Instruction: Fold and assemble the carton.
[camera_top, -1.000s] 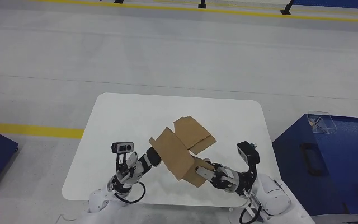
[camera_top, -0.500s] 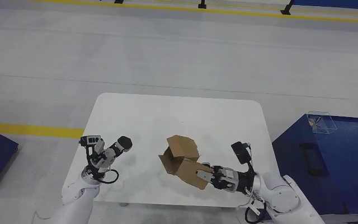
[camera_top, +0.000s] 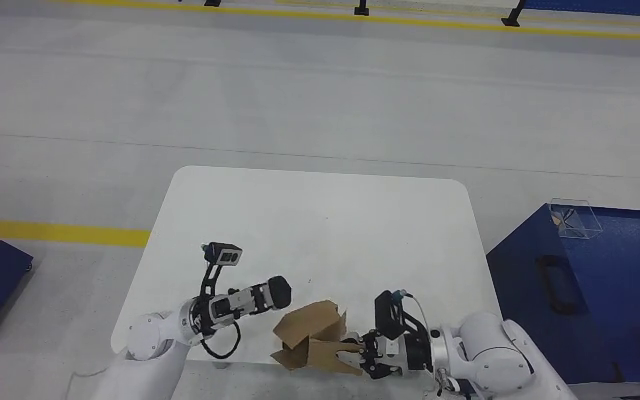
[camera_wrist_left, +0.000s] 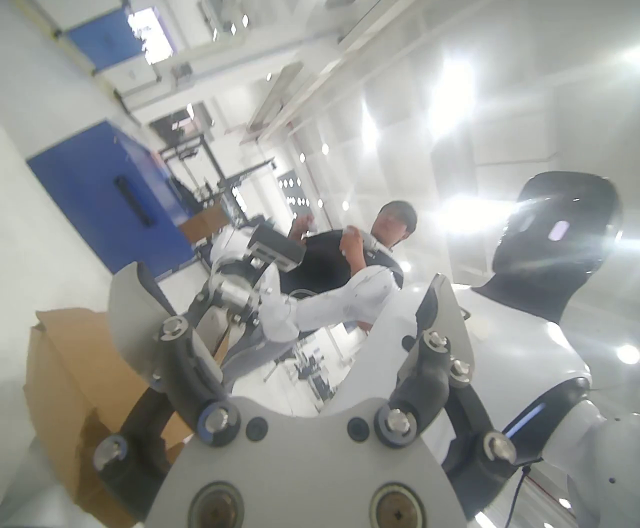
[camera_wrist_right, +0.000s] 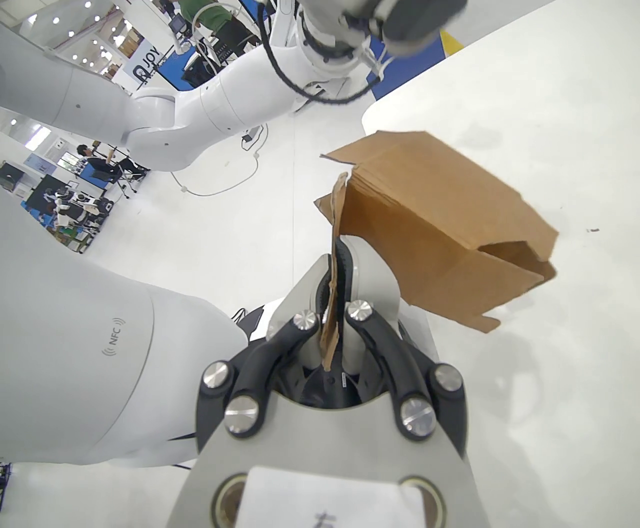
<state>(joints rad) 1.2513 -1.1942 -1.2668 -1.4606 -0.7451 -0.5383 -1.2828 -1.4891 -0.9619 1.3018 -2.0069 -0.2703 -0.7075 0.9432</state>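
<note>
- Holding a thin flap of the carton (camera_wrist_right: 440, 235), the right hand (camera_wrist_right: 336, 260) is squeezed tight on the cardboard edge.
- The carton is at the near edge of the worktop (camera_top: 300, 210), about halfway between left and right. I cannot tell if it rests on the worktop or hangs just above it.
- Next to the picture from a second ago, the carton is much nearer to the robot. It is no longer up by the middle of the worktop.
- It also looks different. It is no longer big and spread out with flaps sticking out. It now looks like a small box with one end open.
- The left hand (camera_top: 280, 291) is back beside the carton, just to its left, after a swing far out to the left. Its fingers are spread wide and it holds nothing.
- I think this means the sides are folded up and the box shape is made.
- The flaps at the open end are not shut yet, so the job looks about half done.
- The left hand looks ready to push a flap in while the right hand keeps the carton from sliding.
</note>
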